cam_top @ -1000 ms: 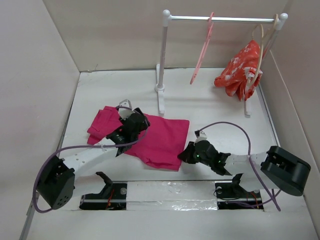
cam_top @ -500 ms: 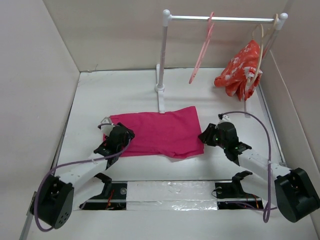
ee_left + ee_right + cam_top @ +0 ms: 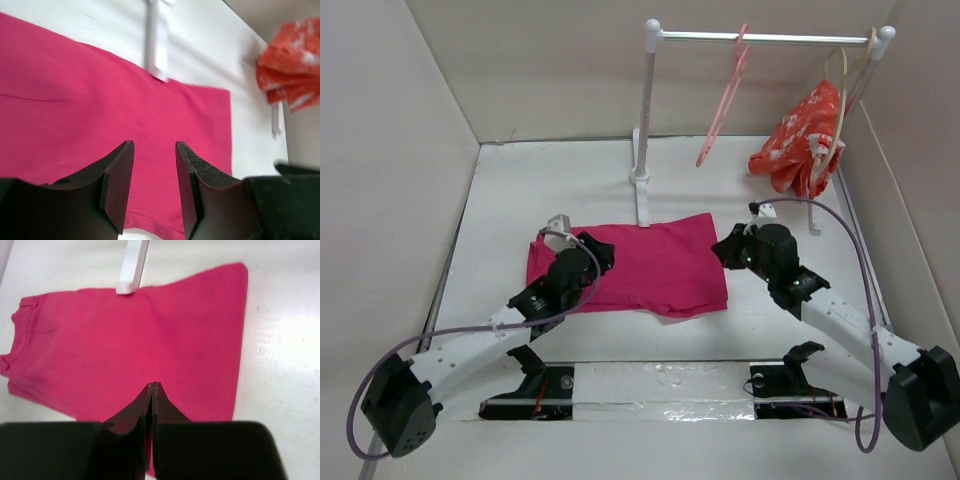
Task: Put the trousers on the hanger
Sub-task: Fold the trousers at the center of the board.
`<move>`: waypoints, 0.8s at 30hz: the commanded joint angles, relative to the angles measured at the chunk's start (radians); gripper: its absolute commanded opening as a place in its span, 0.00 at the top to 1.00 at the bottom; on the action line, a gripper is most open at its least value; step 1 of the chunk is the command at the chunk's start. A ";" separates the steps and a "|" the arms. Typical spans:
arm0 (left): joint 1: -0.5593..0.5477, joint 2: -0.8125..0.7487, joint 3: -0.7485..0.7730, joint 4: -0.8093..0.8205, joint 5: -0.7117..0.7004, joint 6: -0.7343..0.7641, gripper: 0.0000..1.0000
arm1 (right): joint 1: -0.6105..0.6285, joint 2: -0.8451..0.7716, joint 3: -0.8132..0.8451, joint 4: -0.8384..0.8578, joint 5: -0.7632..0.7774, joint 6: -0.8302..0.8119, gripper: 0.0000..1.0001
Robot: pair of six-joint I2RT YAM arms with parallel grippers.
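Observation:
The magenta-pink trousers (image 3: 655,265) lie folded flat in the middle of the table, waist end to the left. On the rail at the back hangs the thin salmon-pink hanger (image 3: 720,105), bare. My left gripper (image 3: 598,248) hovers over the trousers' left part, open; in the left wrist view the left gripper (image 3: 154,146) has only the flat trousers (image 3: 100,100) showing beneath the gap. My right gripper (image 3: 726,246) sits at the trousers' right edge. In the right wrist view the right gripper (image 3: 152,385) is shut above the trousers (image 3: 125,340), with no cloth visibly pinched.
A white clothes rack (image 3: 647,110) stands behind the trousers, its foot (image 3: 132,270) touching their far edge. A red-orange floral garment (image 3: 800,140) hangs on a beige hanger (image 3: 850,70) at the rail's right end. Walls close in on both sides.
The trousers went from lying rumpled and askew to lying straight and flat. My left gripper is still over the cloth, and its jaws narrowed. My right gripper swung up to the right edge and shut.

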 commanded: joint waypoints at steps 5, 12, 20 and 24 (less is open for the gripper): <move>-0.229 0.256 0.100 0.127 -0.151 0.081 0.68 | -0.086 0.378 0.227 0.218 -0.109 -0.031 1.00; -0.250 0.313 0.035 0.219 -0.094 0.082 0.68 | -0.125 0.724 0.385 0.193 -0.034 0.062 1.00; -0.260 0.256 -0.055 0.223 -0.095 0.065 0.66 | -0.125 0.578 0.272 0.195 0.124 0.116 0.94; -0.270 0.230 0.048 0.178 -0.074 0.166 0.66 | -0.053 0.348 0.290 0.146 0.139 0.067 0.60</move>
